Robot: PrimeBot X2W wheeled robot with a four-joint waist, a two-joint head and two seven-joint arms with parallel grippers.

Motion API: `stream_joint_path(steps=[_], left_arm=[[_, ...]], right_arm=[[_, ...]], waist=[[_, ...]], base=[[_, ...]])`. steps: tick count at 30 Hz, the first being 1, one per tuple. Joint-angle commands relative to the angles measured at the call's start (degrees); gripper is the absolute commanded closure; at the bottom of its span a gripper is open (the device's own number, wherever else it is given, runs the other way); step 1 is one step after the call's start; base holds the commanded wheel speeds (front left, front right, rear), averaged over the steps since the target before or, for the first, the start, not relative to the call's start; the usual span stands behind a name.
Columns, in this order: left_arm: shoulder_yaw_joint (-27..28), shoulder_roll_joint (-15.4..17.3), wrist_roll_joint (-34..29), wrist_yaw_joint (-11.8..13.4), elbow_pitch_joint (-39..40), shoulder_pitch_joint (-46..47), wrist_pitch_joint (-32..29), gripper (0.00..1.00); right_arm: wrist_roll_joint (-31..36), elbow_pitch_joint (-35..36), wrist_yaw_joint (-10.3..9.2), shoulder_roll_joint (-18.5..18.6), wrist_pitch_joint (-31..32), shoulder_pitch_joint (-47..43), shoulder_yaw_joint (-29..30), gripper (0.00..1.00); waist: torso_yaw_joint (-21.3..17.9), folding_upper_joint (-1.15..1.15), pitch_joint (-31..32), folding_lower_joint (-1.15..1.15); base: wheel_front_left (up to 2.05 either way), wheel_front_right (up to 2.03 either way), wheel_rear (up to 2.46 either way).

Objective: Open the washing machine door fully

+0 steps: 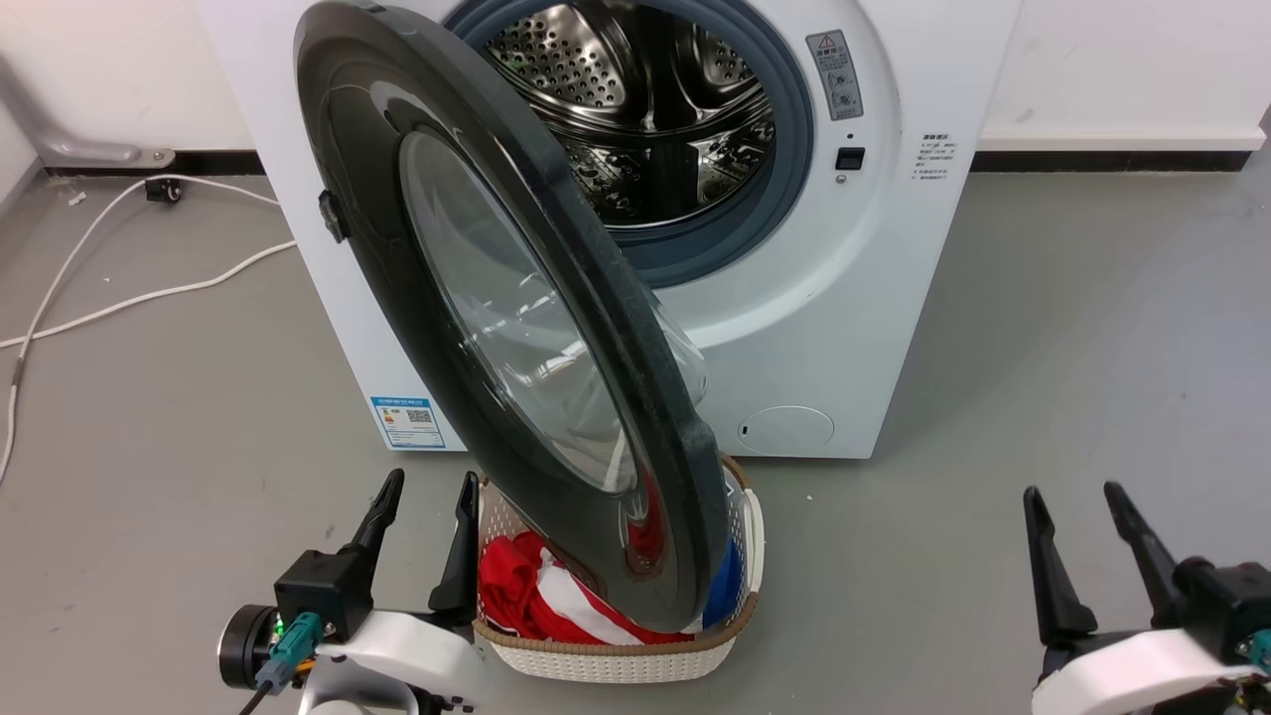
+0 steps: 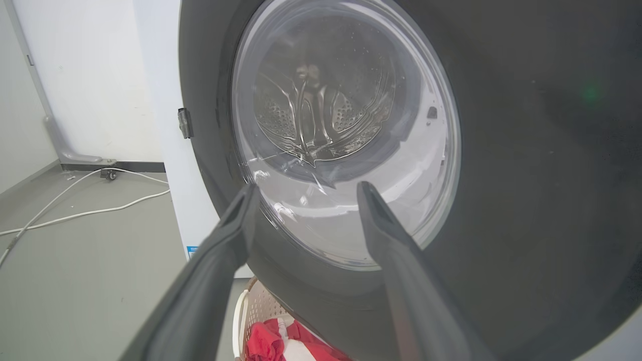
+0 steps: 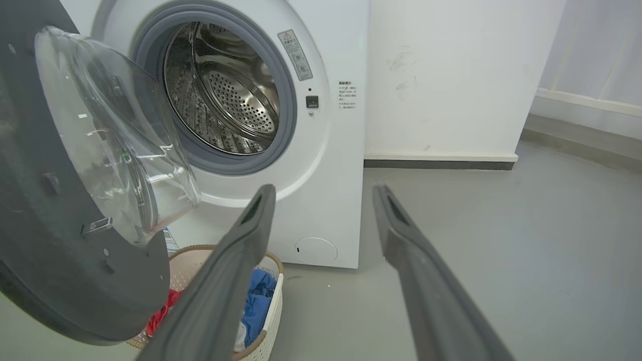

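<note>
1. Left edge of the floor (image 1: 1092, 348): a white cable (image 1: 149, 295) trails from the wall toward the washing machine (image 1: 874, 298), well apart from both arms.
2. Left gripper (image 1: 432, 480): jaws apart, holding nothing. It is low, just beside the laundry basket (image 1: 616, 660), fingers pointing at the outer face of the door (image 1: 496, 298). In the left wrist view the glass centre sits straight ahead between the fingers; contact cannot be told.
3. The door stands roughly half open, upright on edge. Its plane runs from the machine's left front out toward the robot, and its near rim hangs over the basket of red, white and blue laundry.
4. Drum (image 1: 645, 89) exposed and looks empty.
5. Right gripper (image 1: 1071, 490): jaws apart, empty, well apart from the door, on its inner-face side.
6. Judgement: full opening means swinging the free rim further left. The left arm is nearer but faces the outer side, so it would need to hook the rim. The right arm could push the inner face.
7. Smooth grey floor, white walls, open space to the left.
</note>
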State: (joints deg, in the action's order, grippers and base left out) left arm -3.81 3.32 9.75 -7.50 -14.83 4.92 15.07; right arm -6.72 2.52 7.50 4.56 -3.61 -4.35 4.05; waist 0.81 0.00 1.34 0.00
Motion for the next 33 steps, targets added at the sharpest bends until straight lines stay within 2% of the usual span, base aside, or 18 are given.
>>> stream_joint_path(steps=[1, 19, 20, 21, 22, 23, 33], left_arm=[[-0.01, 0.20, -0.26, 0.04, 0.03, 0.10, 0.15, 0.00], [0.20, 0.04, -0.17, 0.04, -1.10, 0.63, 0.15, 0.00], [0.15, 0.03, -0.11, 0.04, -1.19, 0.65, 0.15, 0.10], [0.11, 0.02, 0.05, 0.04, -1.29, 0.74, 0.15, 0.66], [0.05, 0.02, 0.23, 0.03, -1.36, 0.86, 0.15, 0.93], [-0.04, 0.05, 0.37, 0.03, -1.42, 0.96, 0.15, 1.00], [1.00, -0.07, 2.64, 0.03, 1.99, 3.15, 0.14, 1.00]], right_arm=[[-0.34, -0.57, -0.01, -0.44, -0.55, -0.69, -0.01, 0.00], [0.36, -2.39, -0.01, -1.03, -1.19, 0.71, -0.09, 0.00], [0.64, -2.37, -0.01, -0.94, -1.13, 0.71, -0.11, 0.00], [0.47, -2.41, -0.01, -0.95, -1.07, 0.72, -0.15, 0.00], [0.25, -2.46, -0.01, -0.99, -1.02, 0.74, -0.17, 0.00], [0.52, -2.45, -0.01, -0.98, -1.01, 0.81, -0.18, 0.00], [0.57, -2.61, -0.01, -1.10, -1.65, 1.18, -0.21, 0.00]], waist=[[-0.13, 0.00, -0.06, 0.00], [-0.61, 0.00, -0.25, 0.00], [-0.62, 0.00, -0.25, 0.00], [-0.64, 0.00, -0.27, 0.00], [-0.68, 0.00, -0.29, 0.00], [-0.71, 0.00, -0.31, 0.00], [-0.65, 0.00, -0.45, 0.00]], base=[[0.00, 0.00, 0.00], [0.00, 0.00, 0.00], [0.00, 0.00, 0.00], [0.00, 0.00, 0.00], [0.00, 0.00, 0.00], [0.00, 0.00, 0.00], [0.00, 0.00, 0.00]])
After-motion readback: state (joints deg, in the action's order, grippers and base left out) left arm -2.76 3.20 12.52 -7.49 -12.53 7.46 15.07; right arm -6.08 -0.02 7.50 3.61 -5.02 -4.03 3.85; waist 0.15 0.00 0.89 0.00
